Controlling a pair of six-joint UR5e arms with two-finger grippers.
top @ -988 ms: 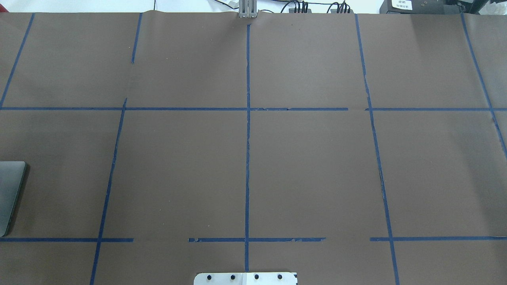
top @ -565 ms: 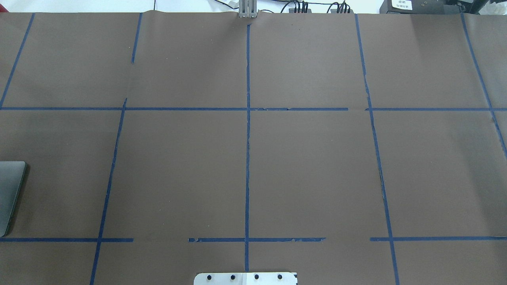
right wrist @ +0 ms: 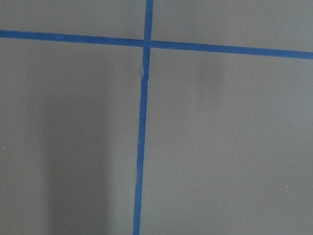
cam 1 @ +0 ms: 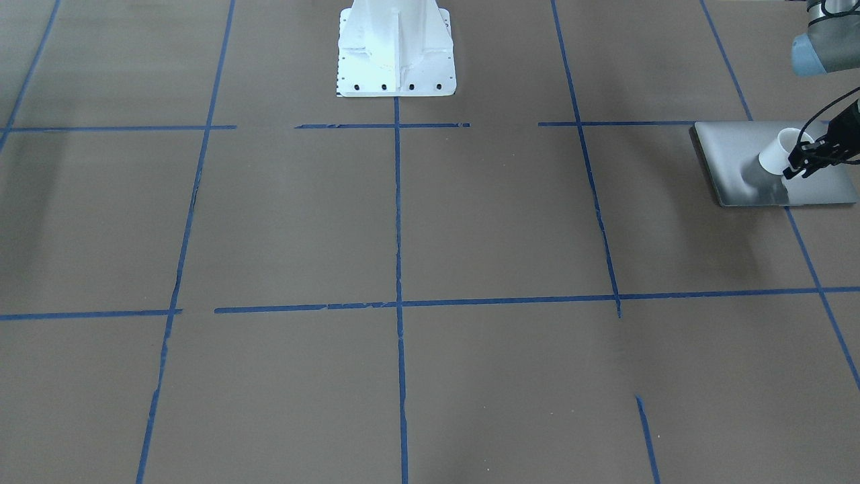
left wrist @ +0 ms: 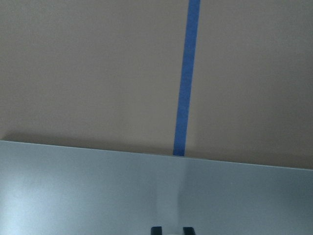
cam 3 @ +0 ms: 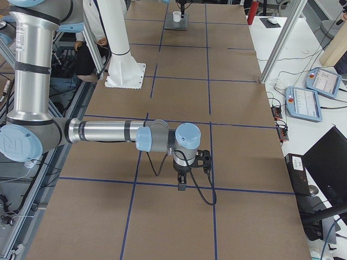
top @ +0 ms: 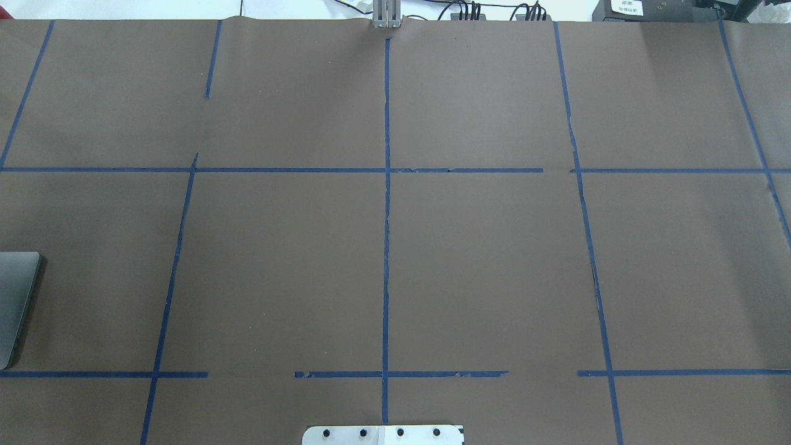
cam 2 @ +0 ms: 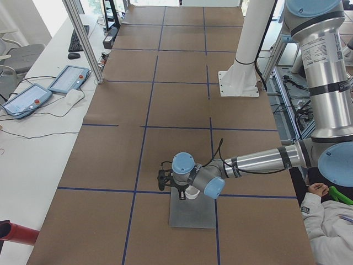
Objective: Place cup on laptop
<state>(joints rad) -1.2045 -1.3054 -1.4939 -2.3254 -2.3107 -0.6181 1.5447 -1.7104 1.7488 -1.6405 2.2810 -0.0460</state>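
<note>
The silver-grey laptop (cam 1: 739, 151) lies closed at the table's end on my left side; only its edge shows in the overhead view (top: 15, 303). My left gripper (cam 1: 801, 158) is opening at the rim of the white cup (cam 1: 774, 154), which is over the laptop's lid; I cannot tell whether it touches. The left wrist view shows the lid (left wrist: 122, 191) and the dark fingertips (left wrist: 155, 230) with white between them. My right gripper (cam 3: 181, 186) hangs over bare table near the other end; I cannot tell whether it is open or shut.
Brown paper with a blue tape grid (top: 386, 247) covers the table. The white robot pedestal (cam 1: 395, 54) stands at mid-table on my side. Teach pendants (cam 2: 69, 79) lie on a side bench. A person's arm (cam 2: 325, 212) is near the left arm's base.
</note>
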